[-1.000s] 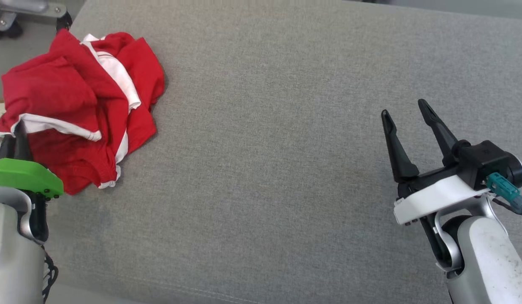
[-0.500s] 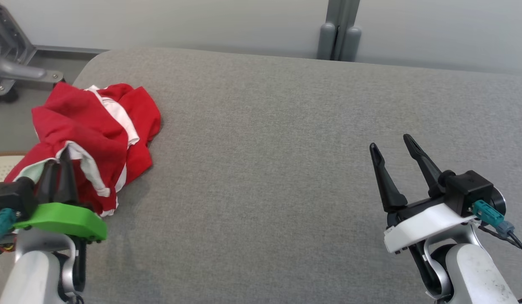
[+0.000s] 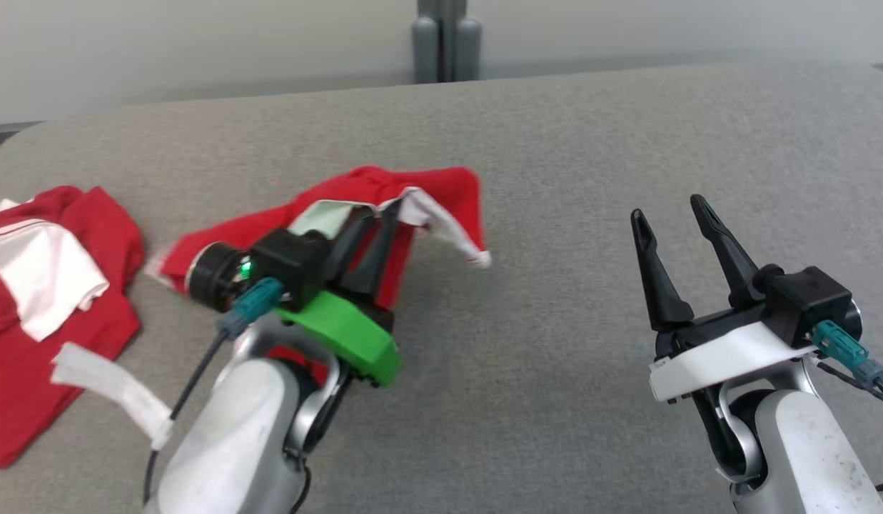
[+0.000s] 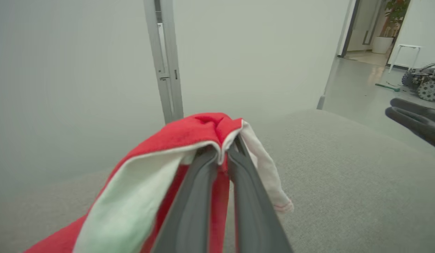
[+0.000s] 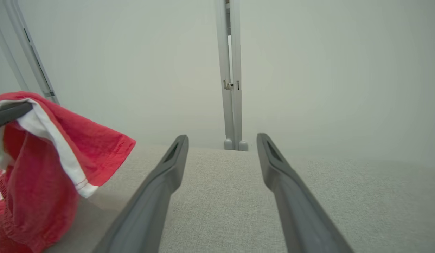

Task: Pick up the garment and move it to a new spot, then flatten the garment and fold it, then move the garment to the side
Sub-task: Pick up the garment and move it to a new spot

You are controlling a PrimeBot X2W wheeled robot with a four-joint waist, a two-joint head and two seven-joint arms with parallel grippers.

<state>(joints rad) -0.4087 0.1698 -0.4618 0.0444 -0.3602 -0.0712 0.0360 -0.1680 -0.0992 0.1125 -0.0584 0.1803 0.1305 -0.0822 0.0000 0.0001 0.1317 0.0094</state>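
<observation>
A: Where is the garment (image 3: pixel 441 187)?

B: On the grey cushion (image 3: pixel 555 400), forward and a little left of the grey post (image 3: pixel 446 39). The left pincer (image 3: pixel 379 207) is clenched on a red fold with white trim and holds it raised off the cushion. The lower cloth trails down under the arm.

A: And the right pincer (image 3: pixel 667 208)?

B: Released, its prongs spread and holding nothing. It hovers over bare cushion, forward and right of the post.

A: How will the cloth handle?

B: Light and limp, by the look of it. In the left wrist view it drapes over the pincer's tips and sags on both sides, so it will hold no shape. It will likely drag and bunch if pulled along the cushion's fabric. It seems neither fragile nor slippery, though a thin fold could slide out of a narrow pinch.

A: Where should it be taken for flattening?

B: Probably along a hem or the white-edged band, one corner per pincer, so it hangs open.

A: Any bin or basket involved?

B: The cloth lies loose on the cushion, inside nothing. More red and white cloth (image 3: pixel 27 300) lies far left of the post, beside a white strip (image 3: pixel 106 389). Whether that is joined to the held piece cannot be told.
</observation>
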